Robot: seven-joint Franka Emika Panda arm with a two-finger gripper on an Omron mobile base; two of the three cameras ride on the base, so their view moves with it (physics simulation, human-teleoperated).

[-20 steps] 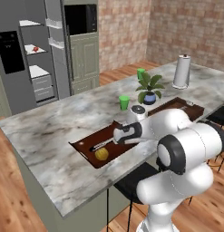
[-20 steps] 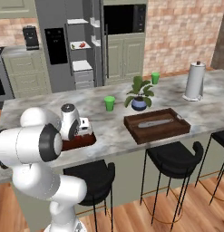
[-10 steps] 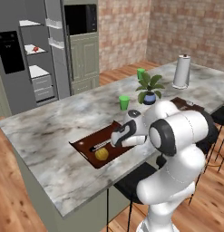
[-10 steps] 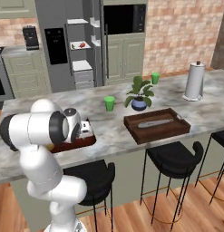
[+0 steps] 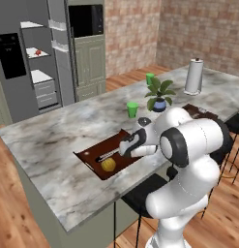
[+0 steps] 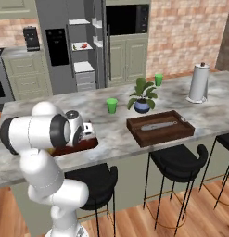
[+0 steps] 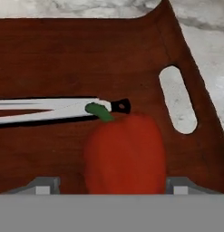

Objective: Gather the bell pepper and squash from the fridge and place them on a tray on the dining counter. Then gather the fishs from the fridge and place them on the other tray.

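The red bell pepper with its green stem lies on the dark wooden tray, between my gripper fingertips, which stand wide apart, open. A slim silvery thing with a dark end lies just beyond the pepper. The yellow squash rests in the same tray on the dining counter, left of my gripper. The grey fridge stands open at the back, with a small red thing on a shelf.
A second wooden tray with a silvery elongated thing sits further right on the counter. Two green cups, a potted plant and a paper towel roll stand behind. Black stools line the counter's near side.
My hand has stayed low over the tray while the arm's elbow swung up and away from the cameras. The jaws have spread and the pepper now lies free on the tray.
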